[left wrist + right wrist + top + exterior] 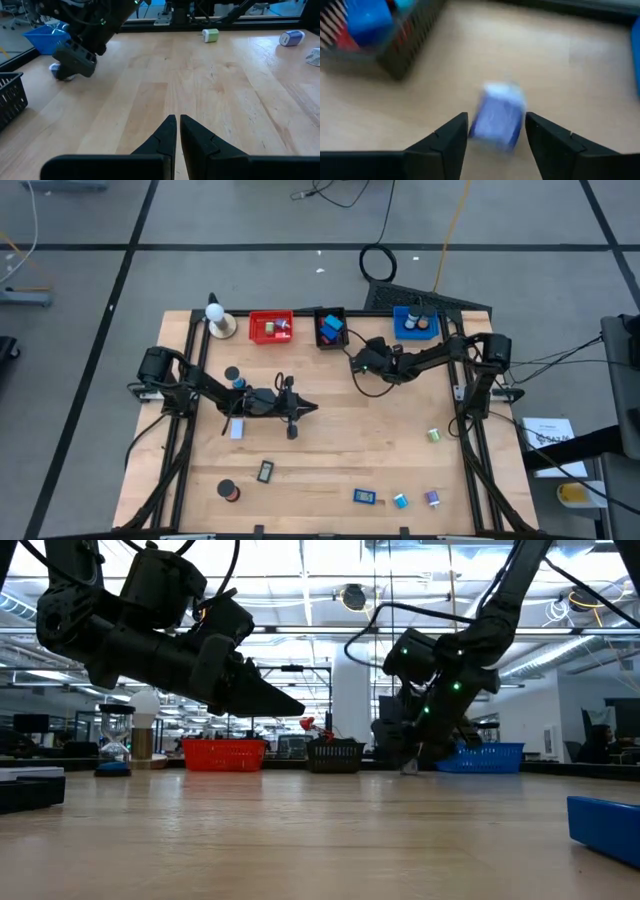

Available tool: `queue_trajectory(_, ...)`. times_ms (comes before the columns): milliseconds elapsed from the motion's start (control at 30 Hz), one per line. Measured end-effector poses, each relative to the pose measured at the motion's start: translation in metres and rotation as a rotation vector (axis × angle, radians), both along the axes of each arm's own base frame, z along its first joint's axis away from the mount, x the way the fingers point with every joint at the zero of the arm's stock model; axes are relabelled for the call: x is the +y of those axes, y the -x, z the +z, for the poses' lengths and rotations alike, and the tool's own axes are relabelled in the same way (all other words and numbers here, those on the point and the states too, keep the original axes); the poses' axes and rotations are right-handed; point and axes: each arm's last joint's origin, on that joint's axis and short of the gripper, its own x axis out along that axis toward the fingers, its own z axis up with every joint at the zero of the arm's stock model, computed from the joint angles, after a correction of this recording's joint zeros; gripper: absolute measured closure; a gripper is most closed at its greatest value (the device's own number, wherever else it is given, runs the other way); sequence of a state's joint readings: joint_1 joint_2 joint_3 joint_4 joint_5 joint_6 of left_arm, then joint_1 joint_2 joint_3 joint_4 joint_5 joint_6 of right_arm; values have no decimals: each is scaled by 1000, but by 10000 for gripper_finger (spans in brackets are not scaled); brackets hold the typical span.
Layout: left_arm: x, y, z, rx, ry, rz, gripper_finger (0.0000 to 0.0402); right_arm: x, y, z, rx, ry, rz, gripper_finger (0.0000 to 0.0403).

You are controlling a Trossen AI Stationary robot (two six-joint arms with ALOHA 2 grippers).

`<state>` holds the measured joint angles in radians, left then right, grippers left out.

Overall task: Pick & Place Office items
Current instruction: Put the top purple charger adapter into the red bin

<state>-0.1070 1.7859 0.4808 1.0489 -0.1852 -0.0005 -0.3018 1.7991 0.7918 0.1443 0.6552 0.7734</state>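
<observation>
from above, the right gripper (356, 361) sits just in front of the black bin (331, 327), low over the table (400, 460). the left gripper (308, 407) hangs mid-table, waiting. loose office items are spread around: a black-framed rectangle (265, 471), a black roll (231, 491), a blue block (364, 497) and a green clip (434, 435) well apart along the near and right side.

table-level view: the right gripper (405, 762) is nearly down on the wood, bins lined up behind it.

left wrist view: its fingers (165, 135) are pinched together with nothing between them, and the other arm is working across the table.

right wrist view: jaws about half open with a purple-blue, white-ended block (497, 116) sitting between them, tilted and apparently not gripped yet. the black bin (407, 45) is close by.

my take: centre the block between the pads, drop a bit lower, close squarely on the flat sides so it doesn't twist out, then lift clear of the bin wall.
</observation>
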Motion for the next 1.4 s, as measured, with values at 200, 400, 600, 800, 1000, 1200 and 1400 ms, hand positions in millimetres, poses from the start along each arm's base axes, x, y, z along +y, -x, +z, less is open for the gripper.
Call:
queue_trajectory(200, 0, 0, 0, 0, 0, 0, 371, 1, 1, -1, 13, -6, 9, 226)
queue_trajectory(400, 0, 0, 0, 0, 2, 1, 371, 1, 0, -1, 33, 4, 29, 264)
queue_trajectory(600, 0, 0, 0, 0, 8, 2, 371, 5, 0, 2, 62, 15, 68, 277)
queue_trajectory(800, 1, 13, 12, -37, 23, 4, 371, 40, -7, 23, 75, 62, 249, 267)
queue_trajectory(1000, 5, 46, 32, -120, 45, 14, 371, 98, -31, 26, -37, 67, 556, 277)
queue_trajectory(1200, 11, 74, 40, -182, 89, 115, 371, 104, -86, 25, -68, 105, 590, 276)
queue_trajectory(1400, 14, 85, 35, -175, 87, 168, 371, 86, -140, 15, -42, 85, 590, 275)
